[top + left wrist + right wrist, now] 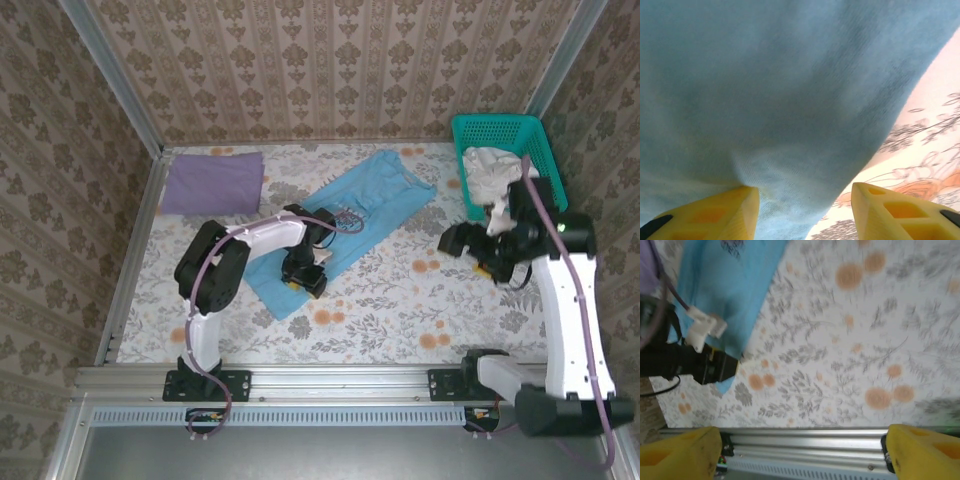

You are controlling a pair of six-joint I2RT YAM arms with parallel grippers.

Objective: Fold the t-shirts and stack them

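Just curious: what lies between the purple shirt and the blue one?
Bare flowered table, seen from overhead, separates the purple shirt from the blue shirt.

Robot test cell, dressed to look domestic. Damask wallpaper (330,70) is seen fixed on flat panels, which are framed by bare aluminium posts (112,75). The table is covered with a floral cloth (400,300). A left arm (205,320) and a right arm (565,320) are bolted to an extruded aluminium rail (340,382) at the near edge. A lab rig is indicated, not a lived-in home.
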